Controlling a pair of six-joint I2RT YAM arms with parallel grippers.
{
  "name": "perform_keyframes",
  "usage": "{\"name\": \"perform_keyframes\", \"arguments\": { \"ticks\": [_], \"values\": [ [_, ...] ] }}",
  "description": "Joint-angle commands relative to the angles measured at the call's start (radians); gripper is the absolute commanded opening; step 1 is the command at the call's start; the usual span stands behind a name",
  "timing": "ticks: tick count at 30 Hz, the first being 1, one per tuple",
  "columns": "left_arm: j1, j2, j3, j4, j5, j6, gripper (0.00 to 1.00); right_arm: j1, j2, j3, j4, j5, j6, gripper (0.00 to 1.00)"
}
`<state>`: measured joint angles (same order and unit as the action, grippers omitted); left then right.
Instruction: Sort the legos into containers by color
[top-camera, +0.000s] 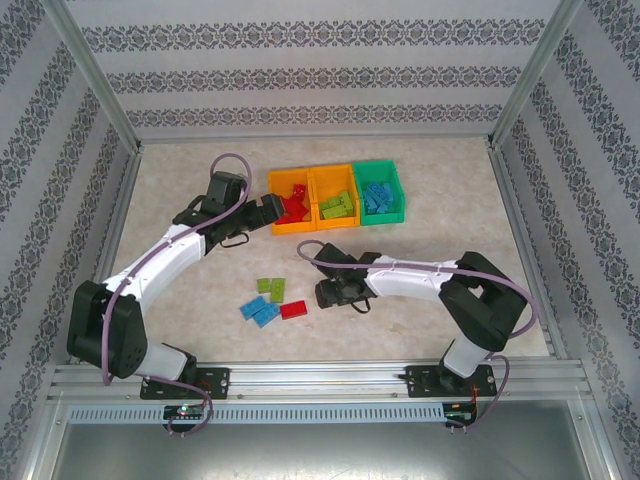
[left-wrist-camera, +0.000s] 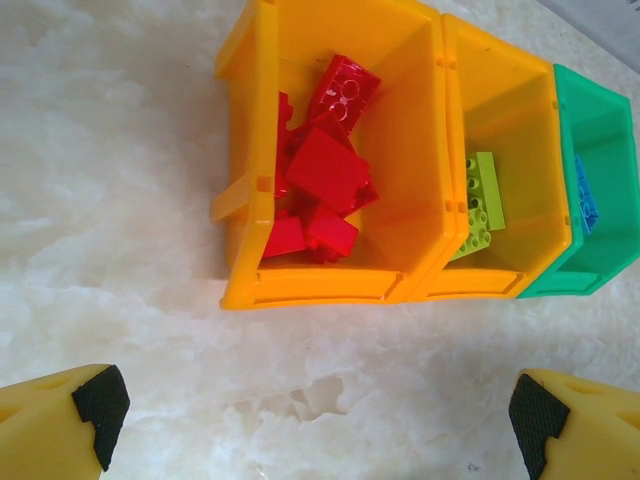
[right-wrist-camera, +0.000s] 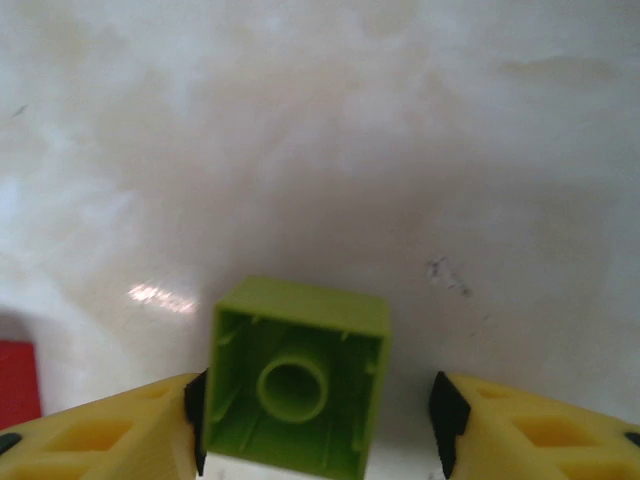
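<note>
One light-green lego (right-wrist-camera: 298, 385): lies studs-down on the table, hollow underside up, between the fingers of the right gripper (right-wrist-camera: 318, 425).
Its shape: roughly square, so no long axis to speak of; its sides run nearly parallel to the pads, turned only slightly.
Right gripper state: spread, not clamped. One pad (right-wrist-camera: 195, 415) is touching or just beside the brick, while the other stands apart from it, so the brick sits off-centre in the gap.
Coming move, as I judge it: closing squarely, which would nudge the brick across until both pads bear on it.
Nearer arm: the right, already straddling the brick.
Target bin: the middle orange bin (left-wrist-camera: 500, 110), holding green bricks (left-wrist-camera: 482, 200). It sits well apart from the right gripper (top-camera: 332, 292), off to its side and farther from the arm bases.
Left gripper (left-wrist-camera: 312, 412): wide apart and empty, hovering just short of the orange bin of red bricks (left-wrist-camera: 240, 200).
Green bin (left-wrist-camera: 610, 130): at the far end of the row from the left gripper, with blue bricks inside.
Loose bricks: red (top-camera: 294, 310), blue (top-camera: 260, 312) and green (top-camera: 270, 288), to the side of the right gripper, toward the left arm.
</note>
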<state>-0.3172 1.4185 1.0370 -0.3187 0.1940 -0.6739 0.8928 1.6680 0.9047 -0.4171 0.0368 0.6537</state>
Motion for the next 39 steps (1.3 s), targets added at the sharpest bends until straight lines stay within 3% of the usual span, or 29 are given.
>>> {"name": "perform_keyframes", "arguments": {
  "ticks": [1,6,11,18,24,39],
  "values": [
    [0.019,-0.045,-0.016,-0.033,-0.031,0.03,0.99,0.007,0.017,0.045,-0.027,0.025,0.001,0.56],
    [0.033,-0.075,-0.05,-0.044,-0.041,0.033,0.99,0.006,-0.019,0.073,-0.055,0.077,-0.034,0.38],
    [0.045,-0.095,-0.075,-0.062,-0.047,0.036,0.99,-0.045,-0.077,0.106,-0.068,0.068,-0.067,0.29],
    [0.047,-0.106,-0.078,-0.103,-0.067,0.056,1.0,-0.213,-0.1,0.264,-0.061,0.013,-0.153,0.3],
    [0.046,-0.11,-0.115,-0.142,-0.06,0.068,1.0,-0.333,0.04,0.454,-0.055,-0.046,-0.193,0.32],
    [-0.02,-0.115,-0.227,-0.208,0.013,-0.008,1.0,-0.409,0.367,0.753,-0.036,-0.058,-0.187,0.38]
  ]
}}
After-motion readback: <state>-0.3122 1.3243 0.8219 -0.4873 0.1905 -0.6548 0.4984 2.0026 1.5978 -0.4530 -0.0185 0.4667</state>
